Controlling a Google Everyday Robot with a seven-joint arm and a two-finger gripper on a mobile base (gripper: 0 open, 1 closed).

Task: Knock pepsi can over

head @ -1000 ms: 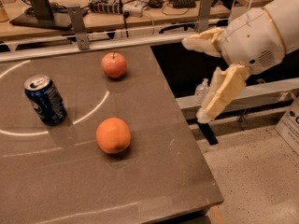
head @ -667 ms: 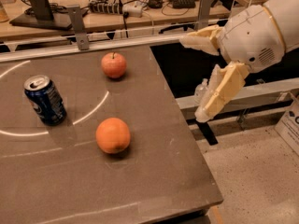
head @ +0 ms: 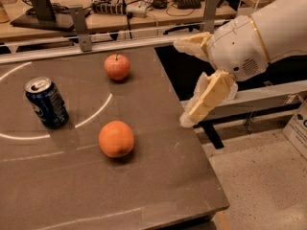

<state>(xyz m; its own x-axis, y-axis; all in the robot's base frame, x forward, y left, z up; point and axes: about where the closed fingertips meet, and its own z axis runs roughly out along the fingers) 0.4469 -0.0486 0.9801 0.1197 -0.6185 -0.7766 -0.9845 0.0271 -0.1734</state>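
The pepsi can (head: 46,103) is dark blue with a silver top and stands upright on the left of the grey table (head: 163,186). My gripper (head: 181,82) hangs just off the table's right edge, far to the right of the can and touching nothing. Its two cream fingers (head: 207,97) are spread wide apart, and it is open and empty. The white arm reaches in from the upper right.
An orange (head: 116,139) lies between the can and the gripper near the table's middle. A red apple (head: 117,67) sits at the back. A metal rail (head: 81,47) runs along the far edge, with a cluttered bench behind. The floor lies to the right.
The gripper has moved a little to the left, closer to the table's right edge. The can, orange and apple have not moved.
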